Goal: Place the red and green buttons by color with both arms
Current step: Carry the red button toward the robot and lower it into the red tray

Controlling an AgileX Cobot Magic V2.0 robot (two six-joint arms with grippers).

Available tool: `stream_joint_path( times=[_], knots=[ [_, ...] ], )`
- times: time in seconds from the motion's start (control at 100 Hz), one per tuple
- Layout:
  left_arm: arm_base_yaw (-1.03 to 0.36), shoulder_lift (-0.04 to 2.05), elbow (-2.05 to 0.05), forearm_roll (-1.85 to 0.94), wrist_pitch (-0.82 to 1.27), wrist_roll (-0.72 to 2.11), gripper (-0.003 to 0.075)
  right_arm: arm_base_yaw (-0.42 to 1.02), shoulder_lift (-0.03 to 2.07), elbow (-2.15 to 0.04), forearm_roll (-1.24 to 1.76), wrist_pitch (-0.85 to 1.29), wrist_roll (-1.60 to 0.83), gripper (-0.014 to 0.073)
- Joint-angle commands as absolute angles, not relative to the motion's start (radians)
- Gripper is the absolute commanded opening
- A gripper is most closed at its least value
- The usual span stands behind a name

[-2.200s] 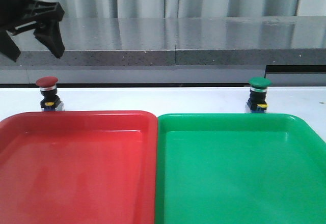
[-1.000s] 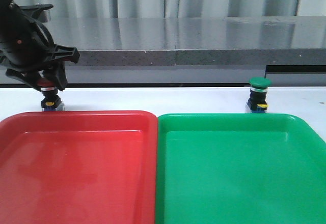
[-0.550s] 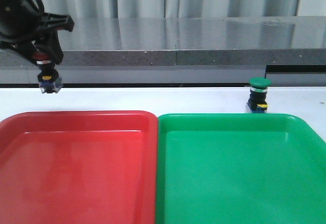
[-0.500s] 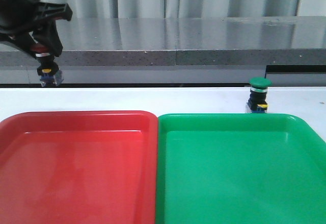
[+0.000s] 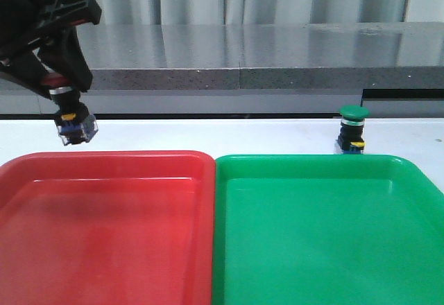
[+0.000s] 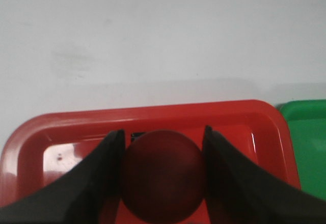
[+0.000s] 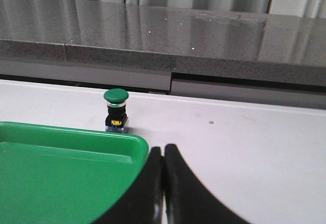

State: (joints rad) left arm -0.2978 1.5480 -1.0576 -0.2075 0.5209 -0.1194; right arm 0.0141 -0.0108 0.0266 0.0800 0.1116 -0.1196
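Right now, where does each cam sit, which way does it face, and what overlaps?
Front: behind the trays, facing forward; left gripper holds the red button above the red tray.
Left wrist: looks down past its fingers at that button and tray.
Right wrist: low, facing forward over shut fingers.
Front and right wrist share the green button.

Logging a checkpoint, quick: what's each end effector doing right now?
Left end effector: closed on the red button, lifted over the red tray.
Right end effector: closed, holding nothing; the green button stands untouched on the table.
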Motion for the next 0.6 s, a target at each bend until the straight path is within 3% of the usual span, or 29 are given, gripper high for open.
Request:
stream_joint_path(
  times=[0.0,0.59],
  knots=[
    [-0.328,1.495,-1.046,-0.228,0.441,-0.151,0.0165,0.009,-0.028,0.013,0.075,0.038,-0.128,-0.0067],
    [-0.394,1.526,-0.913,-0.257,0.329,-0.180,0.0165,0.009,-0.028,0.013,0.075,0.038,-0.128,-0.0067]
  ],
)
